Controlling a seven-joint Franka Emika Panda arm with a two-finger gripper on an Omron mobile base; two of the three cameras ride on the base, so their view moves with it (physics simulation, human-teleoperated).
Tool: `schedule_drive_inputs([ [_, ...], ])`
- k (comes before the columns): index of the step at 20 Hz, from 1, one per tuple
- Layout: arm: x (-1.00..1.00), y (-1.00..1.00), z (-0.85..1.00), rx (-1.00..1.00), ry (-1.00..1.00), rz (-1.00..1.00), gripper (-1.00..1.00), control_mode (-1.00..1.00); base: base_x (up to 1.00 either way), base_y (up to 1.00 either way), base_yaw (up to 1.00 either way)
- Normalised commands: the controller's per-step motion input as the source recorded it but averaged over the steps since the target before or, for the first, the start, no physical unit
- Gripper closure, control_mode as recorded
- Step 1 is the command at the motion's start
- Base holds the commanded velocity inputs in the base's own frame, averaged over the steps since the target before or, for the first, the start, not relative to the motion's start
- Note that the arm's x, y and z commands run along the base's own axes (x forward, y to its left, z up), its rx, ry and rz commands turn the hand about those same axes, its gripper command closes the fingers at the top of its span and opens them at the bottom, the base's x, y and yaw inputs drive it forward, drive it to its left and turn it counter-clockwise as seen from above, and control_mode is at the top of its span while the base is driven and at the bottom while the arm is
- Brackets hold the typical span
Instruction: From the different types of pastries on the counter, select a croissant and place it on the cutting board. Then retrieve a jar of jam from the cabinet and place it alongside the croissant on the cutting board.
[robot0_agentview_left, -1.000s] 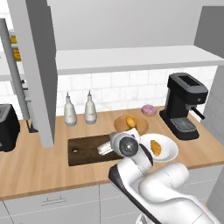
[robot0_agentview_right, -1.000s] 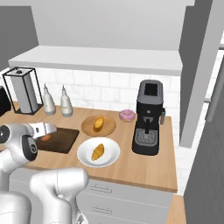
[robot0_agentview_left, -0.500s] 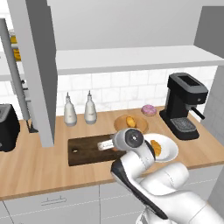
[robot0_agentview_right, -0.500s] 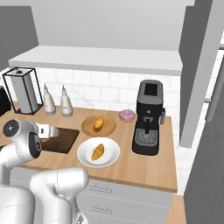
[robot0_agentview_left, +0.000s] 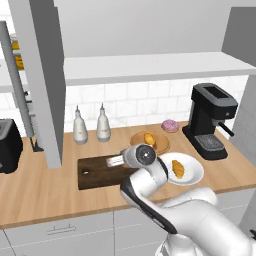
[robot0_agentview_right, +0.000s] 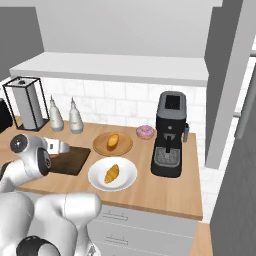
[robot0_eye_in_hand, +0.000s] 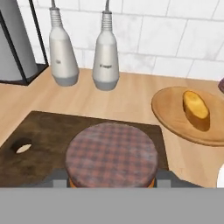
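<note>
My gripper (robot0_eye_in_hand: 111, 181) is shut on the jar of jam (robot0_eye_in_hand: 111, 153), whose brown chequered lid fills the lower middle of the hand view. It hangs just above the right half of the dark cutting board (robot0_eye_in_hand: 43, 127), whose top is bare and whose hole lies at the left end. From the right base view the gripper (robot0_agentview_right: 55, 152) reaches over the board (robot0_agentview_right: 75, 160) with the orange jar (robot0_agentview_right: 54, 156) under it. The croissant (robot0_agentview_left: 177, 169) lies on a white plate (robot0_agentview_left: 192, 172) right of the board (robot0_agentview_left: 95, 172). The counter (robot0_agentview_left: 40, 195) carries everything.
A yellow bun (robot0_agentview_left: 149, 138) rests on a round wooden plate behind the board. A pink doughnut (robot0_agentview_left: 170, 125) lies beside the black coffee machine (robot0_agentview_left: 212, 120). Two white bottles (robot0_agentview_left: 80, 127) stand at the wall, with a black appliance (robot0_agentview_left: 7, 145) at the far left.
The arm's wrist and elbow have shifted slightly. The gripper stays over the cutting board with the jar still in it. Nothing on the counter has moved.
</note>
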Motion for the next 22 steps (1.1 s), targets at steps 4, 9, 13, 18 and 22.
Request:
schedule_drive_inputs([
  [4, 0.32, 0.0, -0.52, 0.0, -0.01, 0.0, 1.0, -1.0, 0.0, 0.0, 0.0],
  [9, 0.32, 0.0, -0.46, 0.01, -0.11, 0.0, 1.0, -1.0, 0.0, 0.0, 0.0],
  [13, 0.17, 0.01, -0.28, 0.1, -0.12, 0.01, 1.0, -1.0, 0.0, 0.0, 0.0],
  [18, -0.01, -0.11, -0.01, 0.15, 0.0, 0.0, 1.0, -1.0, 0.0, 0.0, 0.0],
  [22, 0.0, -0.02, 0.0, 0.08, 0.0, 0.0, 1.0, -1.0, 0.0, 0.0, 0.0],
])
